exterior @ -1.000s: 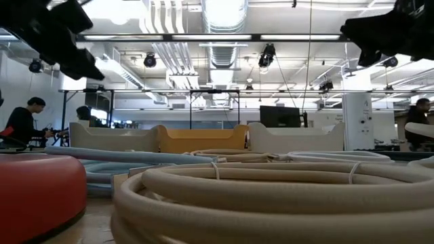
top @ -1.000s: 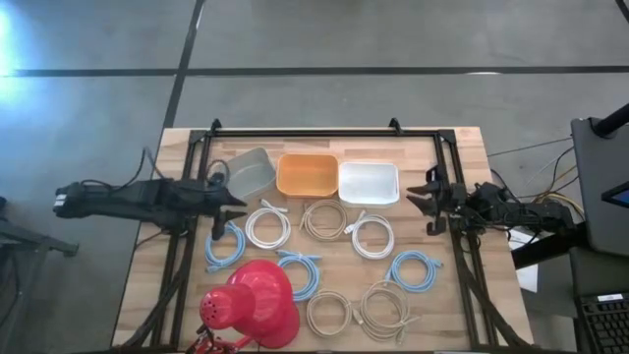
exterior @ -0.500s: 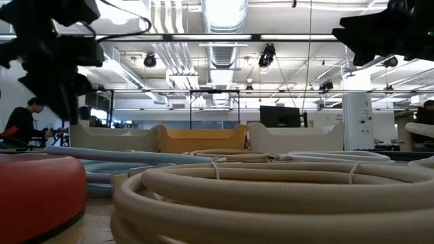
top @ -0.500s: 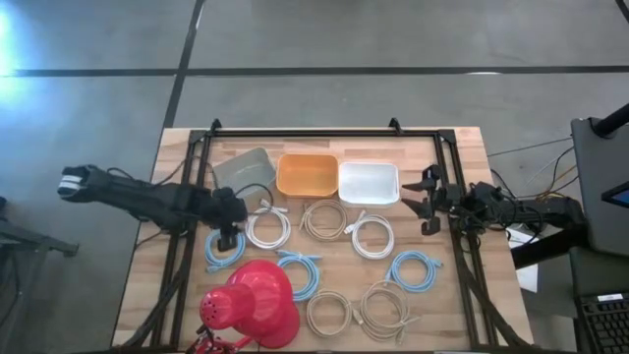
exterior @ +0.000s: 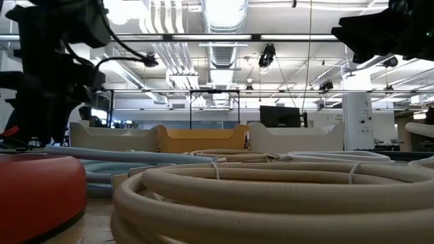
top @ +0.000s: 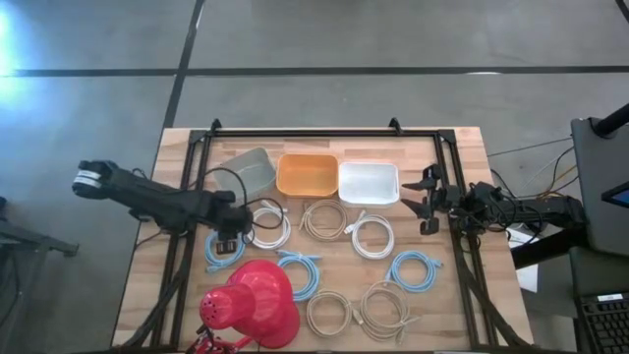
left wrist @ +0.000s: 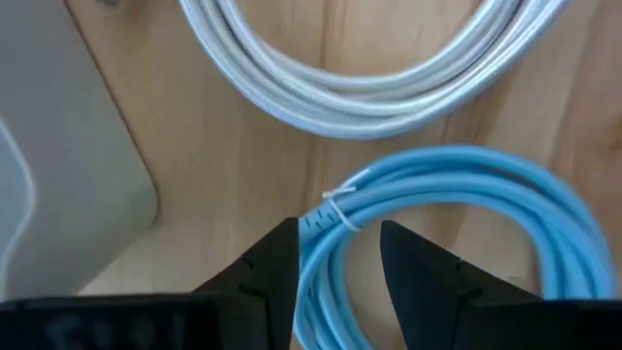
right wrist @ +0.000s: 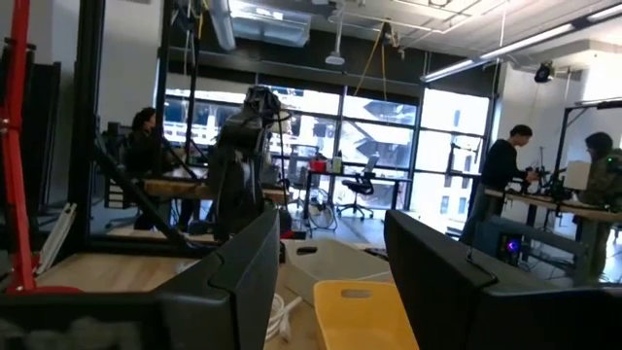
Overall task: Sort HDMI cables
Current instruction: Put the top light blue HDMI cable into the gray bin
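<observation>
Step in hand: reach for 1st pick, nothing sorted yet. Left gripper [left wrist: 337,261] is low over the light blue cable [top: 224,248] lying towards the worktop's left edge, just beside the white cable [top: 267,226]. Left wrist view: jaws part-open, straddling the coil's bundled strands by the small white tie, one finger each side, nothing clamped yet. Can't tell if the tips touch the worktop [top: 462,147].

Other HDMI cables lie flat across the middle & near half of the worktop: beige coil [top: 323,219], white coil [top: 372,235], blue coil [top: 416,270], blue coil [top: 300,272], and 2 beige coils [top: 357,311] by the near edge. 3 bins along the far side, all look empty: grey bin [top: 250,171], orange bin [top: 307,174], white bin [top: 369,182]. Red lamp [top: 251,303] sits at the near-left corner, close to the target.

Right gripper [top: 425,205] waits above the right edge, jaws apart, empty.

Next move, as I judge it: drop a touch, close on the strands, lift straight up so the coil clears the white cable & lamp, then carry to a bin. Which bin suits blue isn't obvious; grey is nearest.
</observation>
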You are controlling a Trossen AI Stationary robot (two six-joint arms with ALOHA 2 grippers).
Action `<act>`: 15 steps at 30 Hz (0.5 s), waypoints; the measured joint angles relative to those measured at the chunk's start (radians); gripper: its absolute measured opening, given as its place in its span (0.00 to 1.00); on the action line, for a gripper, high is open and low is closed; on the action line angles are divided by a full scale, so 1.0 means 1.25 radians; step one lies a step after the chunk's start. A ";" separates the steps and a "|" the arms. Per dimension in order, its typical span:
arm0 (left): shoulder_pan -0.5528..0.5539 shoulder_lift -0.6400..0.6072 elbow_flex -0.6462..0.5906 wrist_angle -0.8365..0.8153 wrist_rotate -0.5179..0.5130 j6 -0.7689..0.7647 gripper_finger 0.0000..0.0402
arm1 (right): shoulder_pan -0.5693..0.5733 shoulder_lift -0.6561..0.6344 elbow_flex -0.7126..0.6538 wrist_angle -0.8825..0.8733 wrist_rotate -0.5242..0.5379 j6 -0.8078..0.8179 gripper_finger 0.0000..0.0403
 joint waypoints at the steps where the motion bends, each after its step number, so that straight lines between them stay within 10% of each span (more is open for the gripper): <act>1: 0.000 0.009 -0.001 0.000 0.000 0.000 0.35 | 0.000 0.000 0.000 0.000 0.000 0.000 0.46; 15: -0.002 0.119 0.002 0.017 -0.010 -0.007 0.35 | 0.000 0.001 0.000 0.000 0.000 0.039 0.46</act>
